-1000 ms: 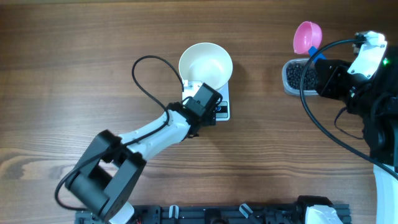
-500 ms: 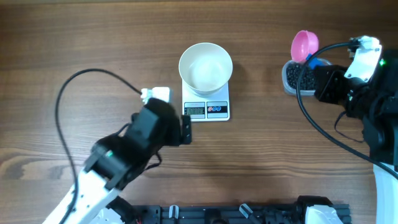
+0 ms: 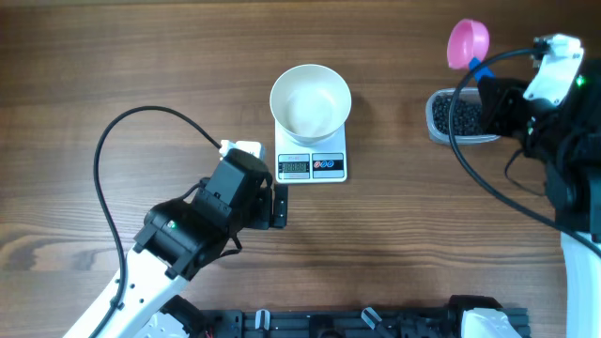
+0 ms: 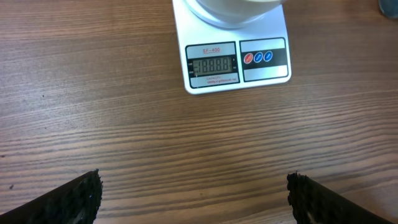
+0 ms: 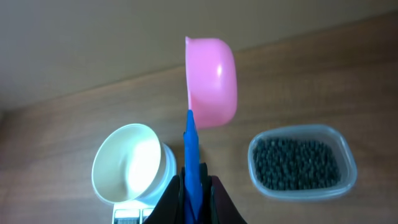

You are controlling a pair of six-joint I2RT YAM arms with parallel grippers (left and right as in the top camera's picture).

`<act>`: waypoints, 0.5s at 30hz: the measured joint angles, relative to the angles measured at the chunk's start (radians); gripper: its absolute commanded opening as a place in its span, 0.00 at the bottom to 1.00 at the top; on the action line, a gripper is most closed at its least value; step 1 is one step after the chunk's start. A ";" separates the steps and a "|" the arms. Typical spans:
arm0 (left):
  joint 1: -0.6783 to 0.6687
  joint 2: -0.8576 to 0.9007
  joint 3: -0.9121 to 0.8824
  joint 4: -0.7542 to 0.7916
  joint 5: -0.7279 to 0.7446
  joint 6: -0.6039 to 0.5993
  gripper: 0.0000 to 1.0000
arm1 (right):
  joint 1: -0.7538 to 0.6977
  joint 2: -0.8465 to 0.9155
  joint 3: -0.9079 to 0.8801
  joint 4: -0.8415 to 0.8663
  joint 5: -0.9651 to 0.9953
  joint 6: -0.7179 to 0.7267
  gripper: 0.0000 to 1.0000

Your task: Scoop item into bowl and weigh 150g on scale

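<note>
One wood-grain table (image 3: pixel 423 244); left gripper (image 4: pixel 196 190) spread wide, empty; right gripper (image 5: pixel 194 186) clamped on pink scoop (image 5: pixel 212 78).

One bowl (image 3: pixel 311 103), one scale (image 3: pixel 312 166), one tub (image 3: pixel 435 118), one scoop (image 3: pixel 467 41). Two robot arms: left arm (image 3: pixel 202 221), right arm (image 3: pixel 566 150). Beads (image 3: pixel 456 115) in the tub: too many to count

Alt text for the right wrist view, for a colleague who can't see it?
The right gripper is shut on the blue handle of a pink scoop, held above the wooden table. Lower in frame, the empty white bowl lies to the left and a clear tub of black beads to the right.
</note>
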 measured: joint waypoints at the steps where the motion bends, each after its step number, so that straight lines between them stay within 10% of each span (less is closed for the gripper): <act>1: 0.000 0.004 0.000 0.000 0.000 0.000 1.00 | 0.000 0.024 0.000 0.042 0.000 0.000 0.04; 15: 0.000 0.016 0.000 0.000 0.003 0.007 1.00 | 0.000 0.087 0.000 0.128 0.085 0.000 0.04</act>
